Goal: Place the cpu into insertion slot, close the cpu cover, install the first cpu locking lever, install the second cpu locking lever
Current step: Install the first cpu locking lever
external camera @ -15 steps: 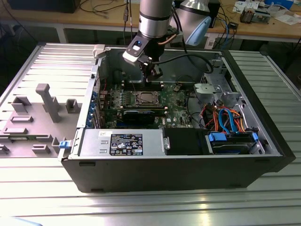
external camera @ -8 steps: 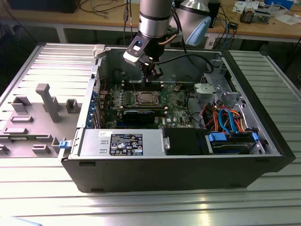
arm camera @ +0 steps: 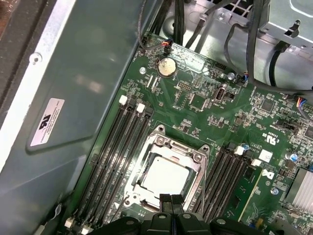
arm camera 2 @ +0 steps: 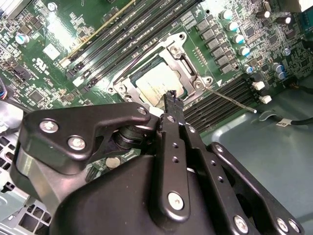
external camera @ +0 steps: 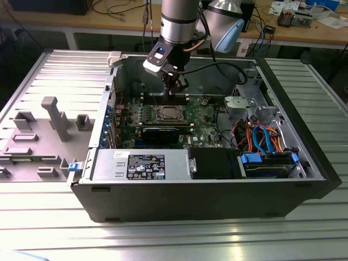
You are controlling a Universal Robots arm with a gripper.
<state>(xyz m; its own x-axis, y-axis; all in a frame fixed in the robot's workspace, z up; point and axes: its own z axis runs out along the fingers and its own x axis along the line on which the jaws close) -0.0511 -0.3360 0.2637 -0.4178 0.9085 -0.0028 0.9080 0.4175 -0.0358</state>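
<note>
One arm (external camera: 178,22) is seen in the exterior view, reaching down into an open computer case (external camera: 217,202). Its gripper (external camera: 175,88) hangs just above the circuit board, on the far side of the socket (external camera: 159,117). The chip (external camera: 168,113) is made out there only as a pale square, and the finer parts around it cannot be told apart. A grey power-supply box (external camera: 142,164) lies along the near wall.

In the second wrist view, part of the socket is hidden by the gripper's own black body. The fingertips (arm camera 2: 172,98) are pressed together with nothing between them, right at the socket's edge (whether they touch it cannot be told). The chip (arm camera 2: 154,82) is seated in the socket and framed by the cover (arm camera 2: 184,53), which appears to lie flat over it. A thin metal lever (arm camera 2: 229,100) juts out sideways across the memory slots (arm camera 2: 142,39).

In the first wrist view, the chip is seen through the cover's window, its near edge cut off by the closed fingertips. Memory slots run along both sides. The levers cannot be picked out with certainty here.
</note>
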